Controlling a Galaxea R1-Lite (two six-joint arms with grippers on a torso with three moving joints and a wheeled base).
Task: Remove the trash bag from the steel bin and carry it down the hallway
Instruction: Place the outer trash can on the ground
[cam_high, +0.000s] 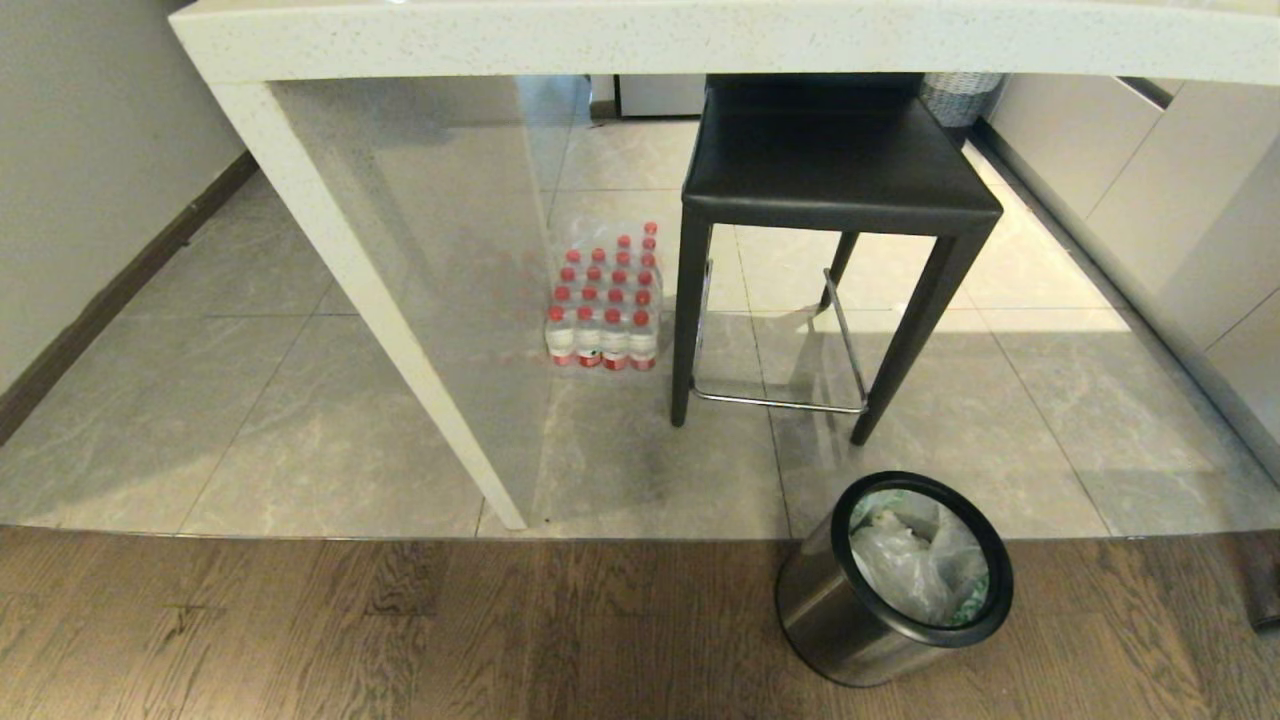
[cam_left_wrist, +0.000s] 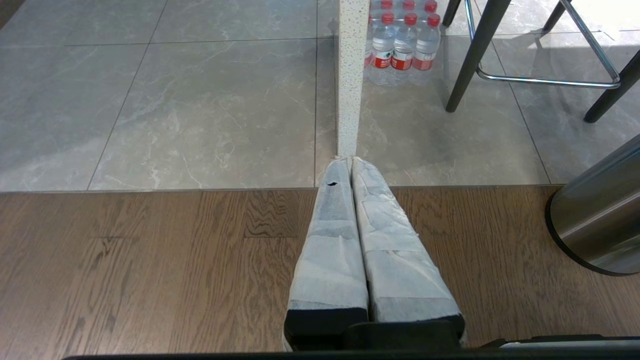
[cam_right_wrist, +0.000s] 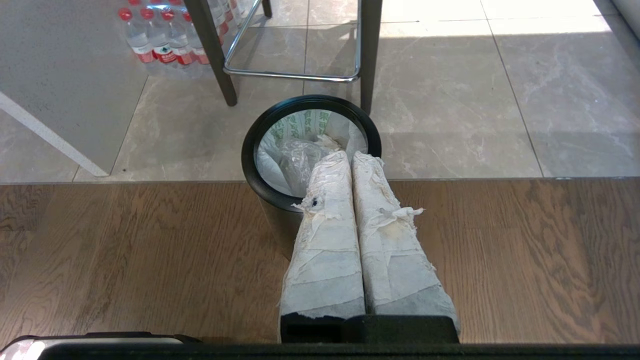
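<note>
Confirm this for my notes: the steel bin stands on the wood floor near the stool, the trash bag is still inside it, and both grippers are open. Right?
Not quite. Both grippers are shut: the left gripper and the right gripper each show their wrapped fingers pressed together in their own wrist views. The rest holds: the steel bin stands on the wood floor near the stool, with the trash bag still inside.

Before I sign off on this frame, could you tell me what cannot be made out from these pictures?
- What lies under the trash bag: in the head view its crumpled plastic hides the inside of the steel bin.
- The bin's near wall in the right wrist view: the shut right gripper covers it.
- The bin in the left wrist view: cut off by the edge beyond the shut left gripper.
- Bottle pack labels: too small.
</note>
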